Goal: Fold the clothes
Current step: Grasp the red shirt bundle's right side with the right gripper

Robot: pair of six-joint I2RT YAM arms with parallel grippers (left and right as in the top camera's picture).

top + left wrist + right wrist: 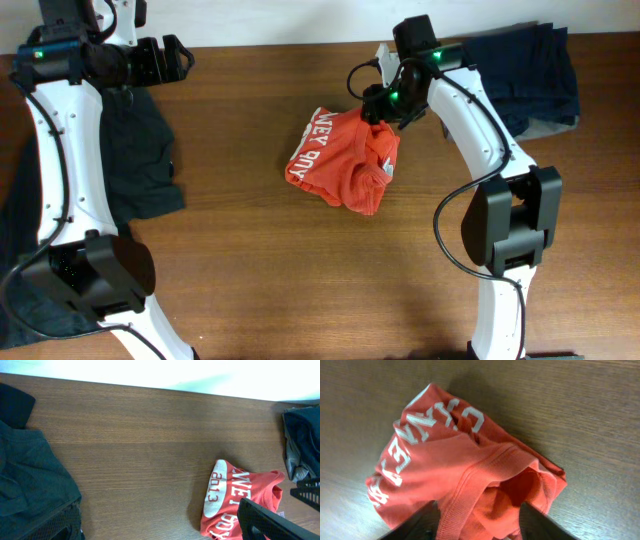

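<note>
T-shirt (340, 165) sat crumpled mid-frame, unfolded; right gripper (380, 110) looked open over its collar (485, 475), so grabbing and spreading came next.

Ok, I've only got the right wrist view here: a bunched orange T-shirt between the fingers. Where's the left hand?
Observer: The left hand is open at the far left corner of the table, well clear of the orange T-shirt.
Operator: Anything else lying around?
Observer: A dark garment lies along the left edge.
Operator: And on the right?
Observer: A dark blue garment lies at the far right, beyond the right hand and apart from the T-shirt.
</note>
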